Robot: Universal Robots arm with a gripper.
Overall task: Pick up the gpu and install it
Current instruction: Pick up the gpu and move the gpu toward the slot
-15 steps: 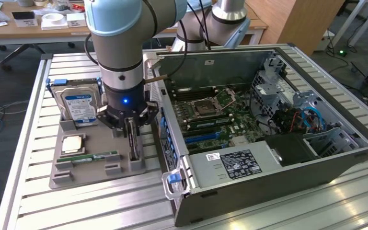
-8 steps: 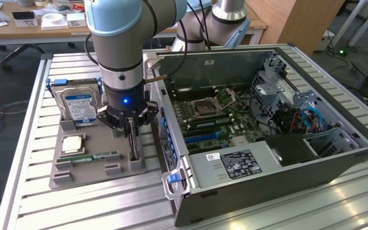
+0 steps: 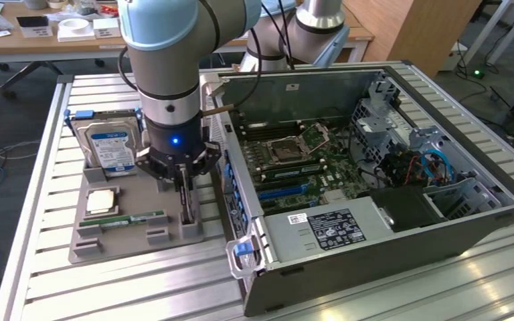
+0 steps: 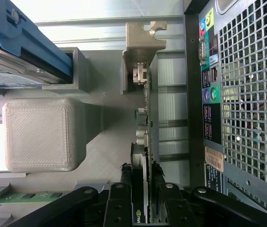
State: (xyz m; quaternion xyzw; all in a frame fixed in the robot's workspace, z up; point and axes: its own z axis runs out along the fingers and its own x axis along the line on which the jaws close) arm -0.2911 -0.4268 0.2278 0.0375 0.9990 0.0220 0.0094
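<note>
Exterior view: the gpu (image 3: 185, 204) stands on edge in a grey tray (image 3: 105, 249) just beside the computer case (image 3: 373, 224). It is slotted upright, likely so its top edge can be pinched. The gripper (image 3: 184, 182) sits over it.

Wrist view: the fingers (image 4: 124, 194) are clamped on both faces of the gpu. Its long axis lies level, parallel to the case's port-studded wall.

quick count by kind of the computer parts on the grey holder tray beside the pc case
silver hard drive with blue label: 1
silver square processor chip: 1
narrow green ram stick: 1
dark flat gpu card standing on edge: 1
total: 4
</note>
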